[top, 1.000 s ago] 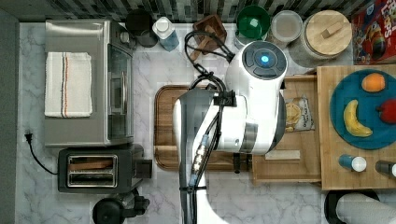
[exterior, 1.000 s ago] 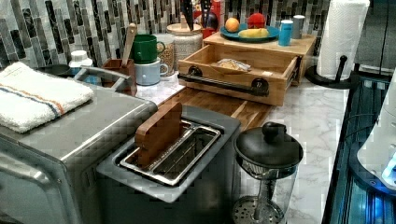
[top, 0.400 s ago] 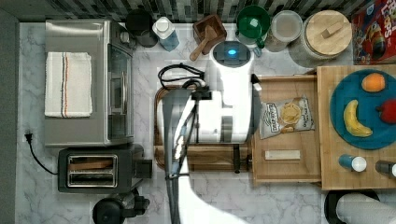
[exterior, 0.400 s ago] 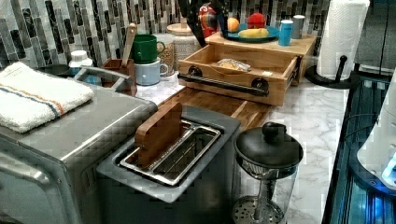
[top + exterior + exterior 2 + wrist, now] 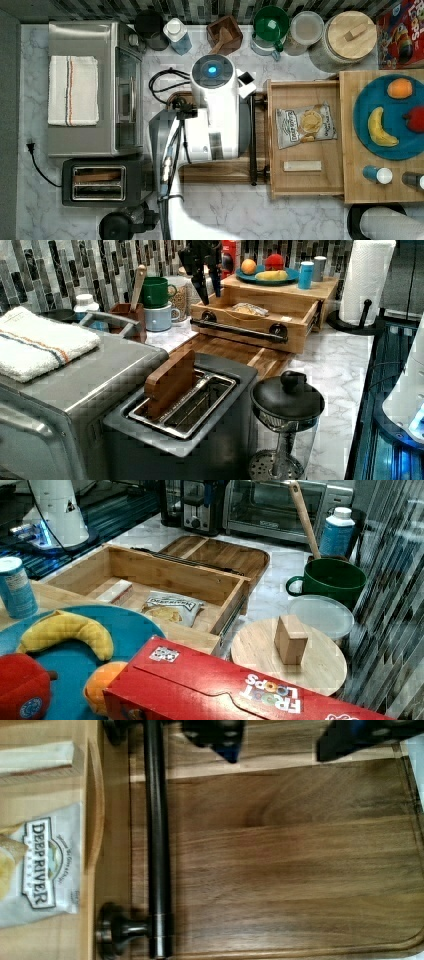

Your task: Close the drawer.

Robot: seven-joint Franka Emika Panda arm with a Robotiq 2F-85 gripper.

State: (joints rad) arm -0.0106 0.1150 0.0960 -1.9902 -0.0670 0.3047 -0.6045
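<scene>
- Light wood forms the drawer [image 5: 306, 185], a shallow rectangular box with thin raised rims, which is seen pulled out from under a light wooden slab [image 5: 350, 135] in the top view.
- A dark metal bar handle [image 5: 158, 840] is fixed across the drawer's front on two round mounts, as shown in the wrist view.
- Inside the drawer a grey chip bag [image 5: 305, 125] and a small pale rectangular block [image 5: 302, 166] are laid flat, apart from each other.
- A darker brown cutting board with rounded corners [image 5: 300, 860] is placed on the white marble desk [image 5: 250, 215], just beside the drawer front.
- The black two-fingered hand [image 5: 206, 277] is held above the cutting board, close to the handle; its fingers [image 5: 225, 735] are spread apart and nothing is gripped between them.
- In the left view the hand is seen near the handle's far end, with its fingertips pointing down.
- A blue round plate [image 5: 385, 150] carrying a yellow banana [image 5: 378, 129] is set on the slab.
</scene>
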